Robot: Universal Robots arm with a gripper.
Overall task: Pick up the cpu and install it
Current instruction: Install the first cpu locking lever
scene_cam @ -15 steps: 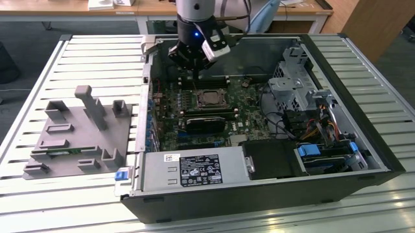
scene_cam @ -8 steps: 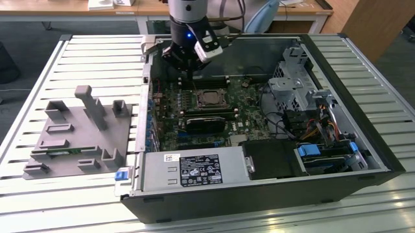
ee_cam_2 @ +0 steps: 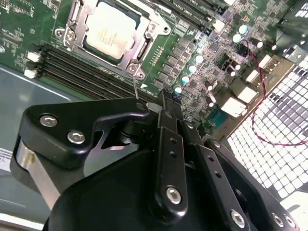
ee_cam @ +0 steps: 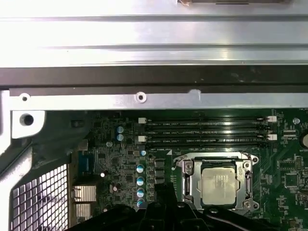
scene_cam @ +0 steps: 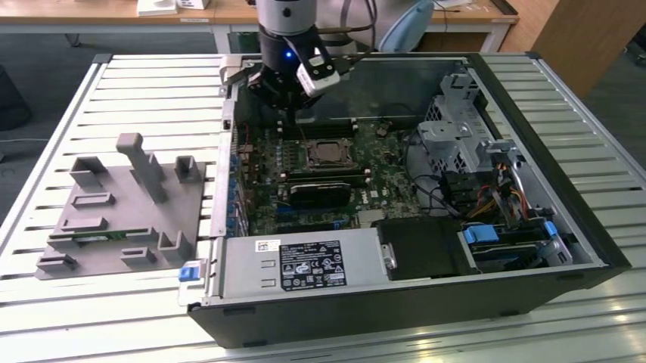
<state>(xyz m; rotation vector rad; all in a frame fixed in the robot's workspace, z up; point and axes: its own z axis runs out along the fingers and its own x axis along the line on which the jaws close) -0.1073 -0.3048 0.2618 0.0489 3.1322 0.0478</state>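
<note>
**Chip in its socket as arm hangs over open computer**

Silver-topped square cpu [ee_cam_2: 109,30] sits flat inside the metal frame of its socket [ee_cam_2: 139,50] on the green motherboard [ee_cam: 120,163], seated square within the frame so that its plain metal face looks up; in the first wrist view the frame surrounds it on all sides. The black pincer [ee_cam_2: 166,103] on the robot arm hangs just above the board beside the socket, its slim fingers [ee_cam_2: 168,125] drawn close together with nothing visible between them, and apart from the chip. The black computer case [scene_cam: 565,227] lies on its side on the white slatted table [scene_cam: 151,83], opened upward so the arm can reach straight down to the board. On the exterior view's left, a grey moulded holder with upright posts [scene_cam: 126,208] stands on the table beside the case, apparently there to keep parts within reach. By the look of it, the chip is already in place.
</note>
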